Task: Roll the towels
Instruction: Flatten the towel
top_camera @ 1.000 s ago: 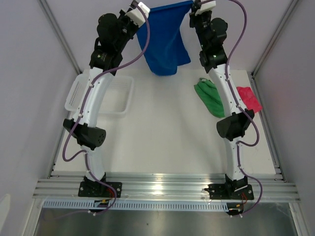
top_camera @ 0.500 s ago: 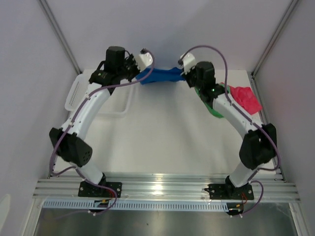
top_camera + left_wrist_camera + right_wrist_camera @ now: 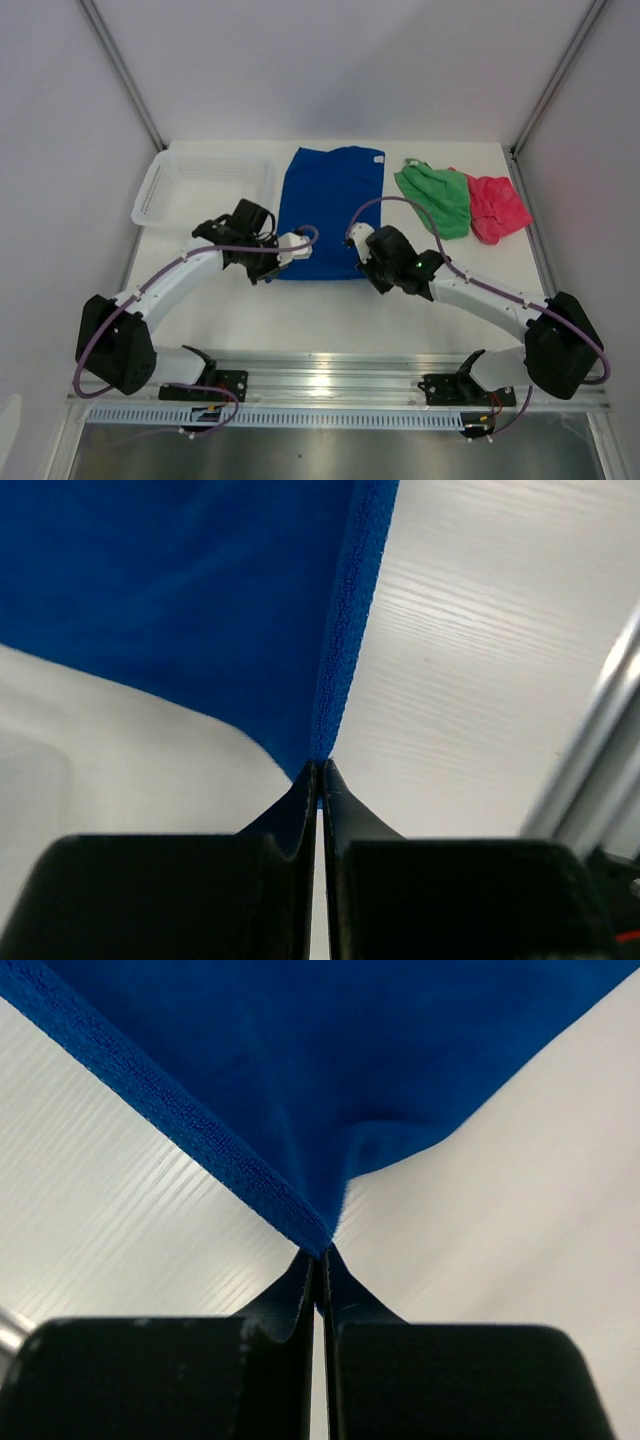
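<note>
The blue towel (image 3: 330,208) lies partly on the table, its near edge still held above it, long side running away from the arms. My left gripper (image 3: 284,264) is shut on its near left corner (image 3: 318,750), and my right gripper (image 3: 362,266) is shut on its near right corner (image 3: 320,1230). Both wrist views show black jaws pinched tight on the hemmed blue edge, low over the white surface. A green towel (image 3: 438,197) lies crumpled at the back right, with a pink-red towel (image 3: 497,208) bunched just to its right.
A white mesh basket (image 3: 205,188) stands at the back left, beside the blue towel. White walls with metal posts enclose the table on three sides. An aluminium rail (image 3: 330,378) runs along the near edge by the arm bases.
Both arms came down and pulled toward the near edge with the blue towel held between them. It went from hanging in the air at the back to lying partly on the table, its near edge still held above it.
</note>
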Motion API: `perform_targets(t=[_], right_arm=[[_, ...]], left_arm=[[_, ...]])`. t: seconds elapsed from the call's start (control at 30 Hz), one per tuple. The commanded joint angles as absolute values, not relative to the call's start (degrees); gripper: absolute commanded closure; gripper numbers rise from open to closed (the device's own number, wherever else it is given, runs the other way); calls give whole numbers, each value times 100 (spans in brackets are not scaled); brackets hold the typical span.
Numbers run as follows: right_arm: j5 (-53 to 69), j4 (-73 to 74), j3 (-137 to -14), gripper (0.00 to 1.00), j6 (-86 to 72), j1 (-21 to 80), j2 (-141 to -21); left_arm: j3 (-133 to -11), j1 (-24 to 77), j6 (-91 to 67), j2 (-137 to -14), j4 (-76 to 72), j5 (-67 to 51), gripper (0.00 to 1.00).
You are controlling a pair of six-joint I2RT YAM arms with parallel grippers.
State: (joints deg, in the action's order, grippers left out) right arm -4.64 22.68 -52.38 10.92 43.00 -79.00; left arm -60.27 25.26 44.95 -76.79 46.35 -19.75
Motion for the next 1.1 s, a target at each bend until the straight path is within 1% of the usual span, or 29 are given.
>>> perform_targets(t=[0.0,0.1,0.2,0.57,0.6,0.7,0.77,0.8,0.83,0.9,0.93,0.97,1.0,1.03,1.07], right_arm=[[-633,2698,-4958,100,195,4613,-7296],[-703,2638,-4624,100,-324,4974,-7120],[-641,2593,-4457,100,-711,5202,-7049],[-545,3410,-4474,100,-1977,5607,-7207],[-536,3419,-4448,100,-2021,5625,-7242],[-483,3594,-4500,94,-2109,5660,-7453],[-484,3709,-4509,89,-2171,5695,-7515],[-475,3744,-4483,85,-2188,5704,-7497],[-431,3762,-4474,79,-2223,5713,-7480],[-282,3823,-4456,70,-2250,5713,-7366],[-255,3841,-4465,64,-2267,5713,-7287],[-203,3850,-4517,61,-2241,5713,-7103],[-176,3928,-4561,53,-2241,5704,-6997],[-176,3964,-4614,17,-2241,5695,-6883],[-132,3999,-4675,16,-2172,5678,-6777]], left_arm=[[-5617,2786,4351,-7182,4825,-2408,100],[-5082,3014,4281,-6997,4764,-2382,100],[-4791,3137,4228,-6908,4729,-2356,99],[-4228,3726,3938,-6741,4491,-2338,99],[-4193,3744,3929,-6750,4456,-2347,99],[-4105,3814,3929,-6776,4482,-2355,99],[-4025,3858,3929,-6750,4491,-2382,97],[-3991,3876,3929,-6759,4500,-2391,94],[-3982,3902,3911,-6759,4491,-2408,85],[-3990,3946,3929,-6750,4570,-2496,74],[-3982,3955,3920,-6750,4623,-2592,59],[-4051,3972,3972,-6741,4693,-2671,53],[-4069,3964,3990,-6724,4893,-2741,47],[-4087,3964,4051,-6706,4974,-2777,39],[-4122,3964,4104,-6671,5079,-2821,37]])
